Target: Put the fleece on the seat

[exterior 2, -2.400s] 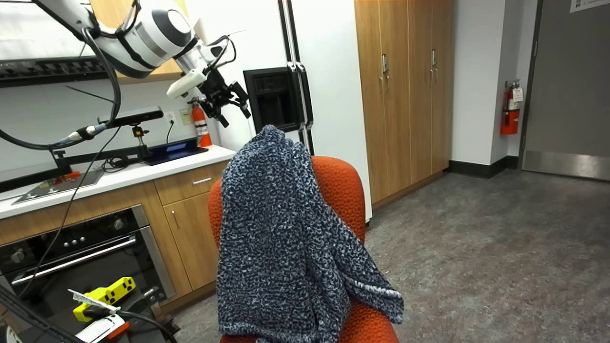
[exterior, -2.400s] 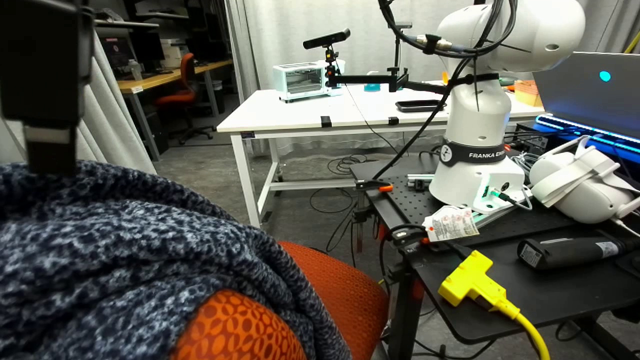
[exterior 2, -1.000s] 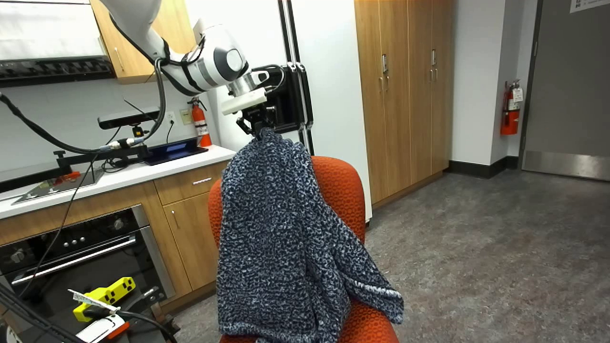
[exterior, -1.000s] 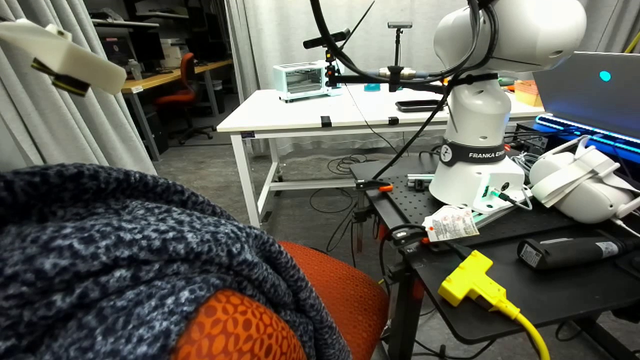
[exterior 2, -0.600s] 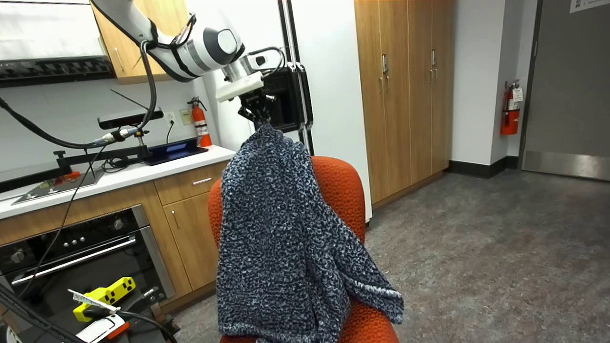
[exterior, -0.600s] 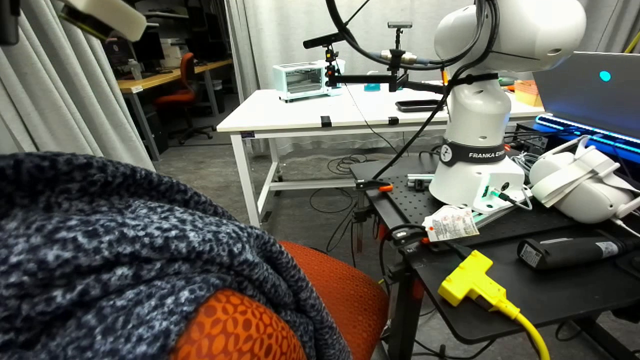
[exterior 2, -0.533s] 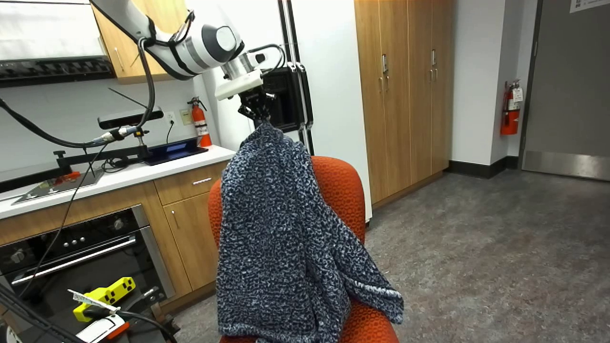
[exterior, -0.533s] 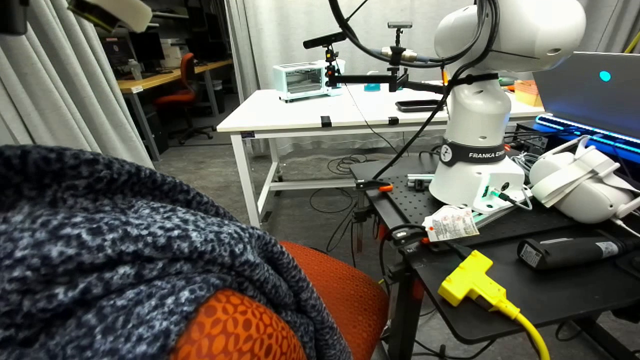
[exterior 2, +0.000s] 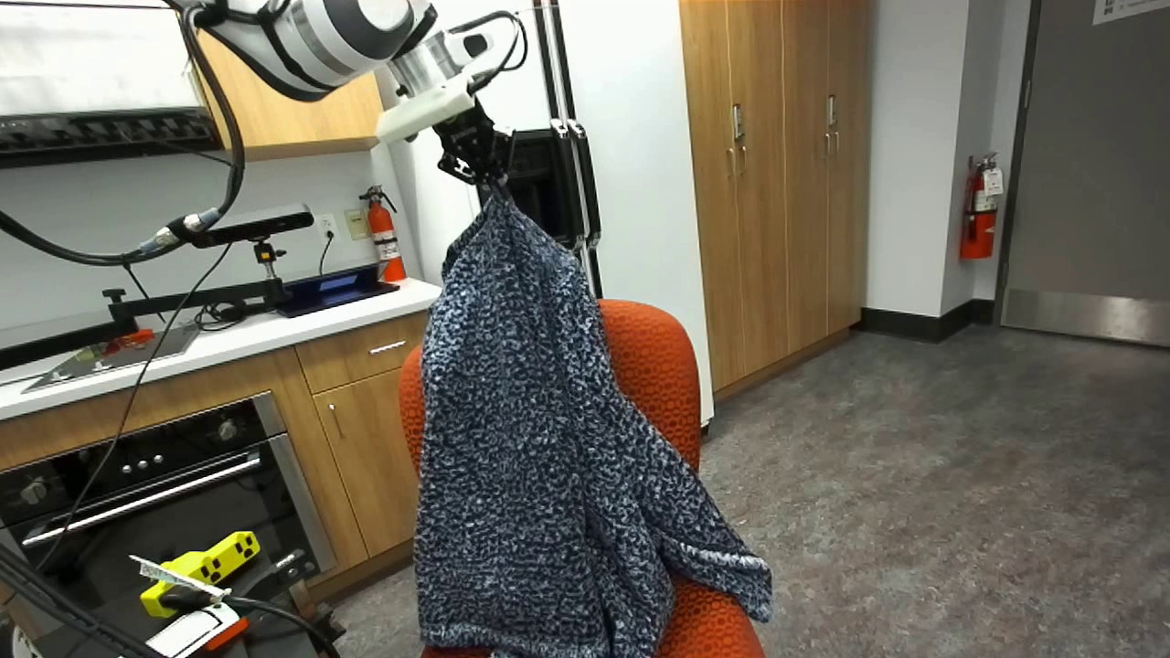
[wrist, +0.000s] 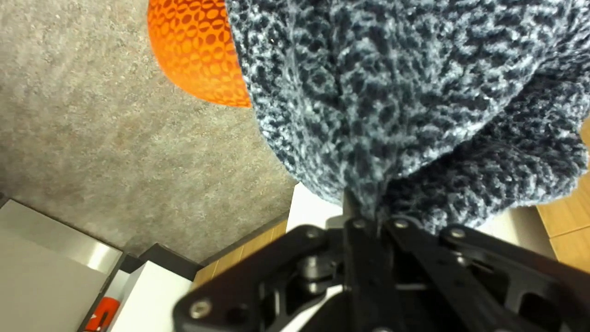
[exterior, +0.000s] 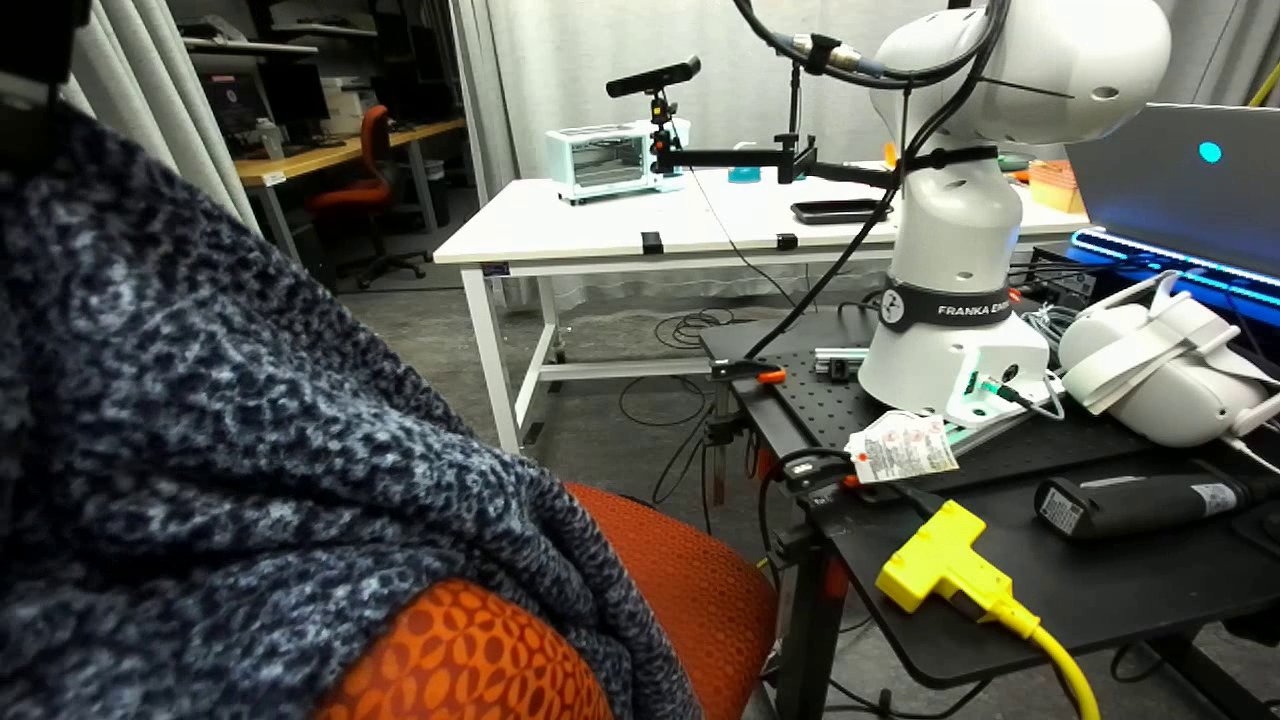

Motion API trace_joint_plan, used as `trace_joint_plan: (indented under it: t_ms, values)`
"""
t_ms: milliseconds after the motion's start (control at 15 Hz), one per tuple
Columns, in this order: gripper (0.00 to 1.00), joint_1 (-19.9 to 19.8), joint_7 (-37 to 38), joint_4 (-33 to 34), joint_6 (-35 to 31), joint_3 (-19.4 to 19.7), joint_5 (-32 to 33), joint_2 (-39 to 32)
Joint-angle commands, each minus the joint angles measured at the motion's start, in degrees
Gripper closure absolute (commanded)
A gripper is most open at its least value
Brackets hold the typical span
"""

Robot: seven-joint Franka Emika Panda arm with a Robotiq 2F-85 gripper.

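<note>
The fleece [exterior 2: 521, 429], mottled navy and grey-white, drapes over the backrest of the orange-red seat [exterior 2: 654, 366]. Its top is drawn into a peak above the backrest, and its lower part reaches the sitting part. In an exterior view, my gripper [exterior 2: 496, 185] is at that peak, shut on the fabric. The wrist view has the gripper [wrist: 366, 207] pinching a gathered fold of fleece [wrist: 392, 83]; the fingertips are largely buried in it. An edge of the seat [wrist: 198, 55] shows beside the fleece there. In an exterior view the fleece [exterior: 250, 420] slopes up to the gripper, cut off at the left edge.
A white table [exterior: 580, 225] with a toaster oven [exterior: 605, 160] stands beyond the seat. Near the robot base are a black cart [exterior: 1000, 600] and a yellow power block [exterior: 945, 560]. A counter [exterior 2: 366, 306] and a fridge [exterior 2: 640, 210] stand behind the seat.
My open gripper came down onto the top of the fleece and shut on it. Since then it has risen, pulling the fleece's top up into a peak. The seat has not moved.
</note>
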State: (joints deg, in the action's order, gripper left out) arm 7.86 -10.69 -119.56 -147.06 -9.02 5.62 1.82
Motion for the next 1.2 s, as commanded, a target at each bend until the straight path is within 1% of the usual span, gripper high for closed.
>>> trace_joint_plan:
  t_ms: [0,400,600,733,867,1133]
  values:
    - [0.99,-0.6,0.7,-8.1,-2.3,1.7,-2.4,10.9]
    - [0.99,-1.7,1.3,-17.8,-0.6,6.9,-2.4,26.8]
    - [0.99,-2.3,0.4,-21.9,1.7,9.9,-2.7,32.6]
    - [0.99,-1.8,-0.6,-23.8,3.5,12.1,-3.6,34.5]
    - [0.99,-1.5,-1.1,-24.1,6.1,13.6,-4.3,34.1]
    - [0.99,-0.9,-2.6,-22.8,12.3,14.8,-5.9,32.1]
